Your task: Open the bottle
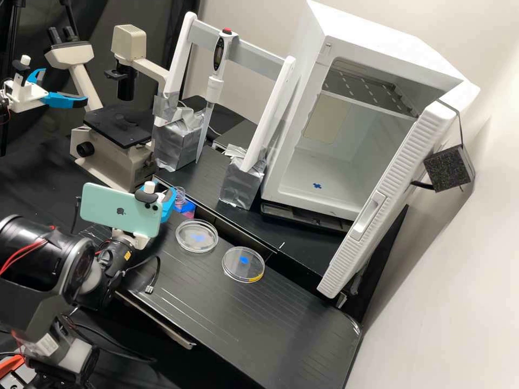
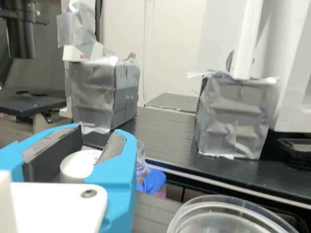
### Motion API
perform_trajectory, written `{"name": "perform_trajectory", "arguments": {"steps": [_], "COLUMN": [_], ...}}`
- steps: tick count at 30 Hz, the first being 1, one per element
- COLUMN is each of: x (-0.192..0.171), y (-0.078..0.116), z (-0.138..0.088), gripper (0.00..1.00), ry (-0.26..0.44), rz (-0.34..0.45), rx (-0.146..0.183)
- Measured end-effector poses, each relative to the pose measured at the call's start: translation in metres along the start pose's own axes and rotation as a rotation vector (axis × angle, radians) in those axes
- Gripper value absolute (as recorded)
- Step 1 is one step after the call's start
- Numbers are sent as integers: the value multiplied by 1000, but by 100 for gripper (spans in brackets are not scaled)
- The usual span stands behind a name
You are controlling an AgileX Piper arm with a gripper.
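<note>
Claw (image 1: 168, 201): drawn in around a round white cap (image 2: 79, 164), which sits upright between the dark pads (image 2: 54, 151) of my blue fingers.
Bottle (image 1: 188, 208): just beside my fingertips, outside the grip; its clear neck is open and its lower part shows blue and pink. Whether it touches the blue finger, I cannot tell.
Arm (image 1: 111, 254): I come in from the lower left of the high view, low over the near bench (image 1: 259, 324), wrist close to level, fingers aimed across towards the taped blocks.
Phone (image 1: 120, 208): mint green, mounted at my wrist.
Near dish (image 1: 197, 249): clear, round, near the bottle, with a blue mark showing in it.
Other dish (image 1: 244, 258): just beside the first, with a blue mark and yellow at its rim.
Taped blocks (image 1: 178, 143): two, silver, at the feet of a white frame (image 1: 238, 47); a pipette (image 1: 214, 89) hangs upright in it.
Cabinet (image 1: 324, 175): white, door open.
Microscope (image 1: 116, 154): beside the frame, well apart from the dishes.
</note>
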Motion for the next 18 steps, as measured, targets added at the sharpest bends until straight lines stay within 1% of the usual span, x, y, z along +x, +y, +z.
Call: {"name": "perform_trajectory", "arguments": {"steps": [5,6,10,18], "x": [2,2,2,2], "y": [-3,-3,-5,-4], "z": [5,5,6,6], "gripper": [0,100,100,100], "ry": [-32,-33,-39,-38], "rz": [-10,-10,-18,-17], "rx": [6,6,-1,-1]}}
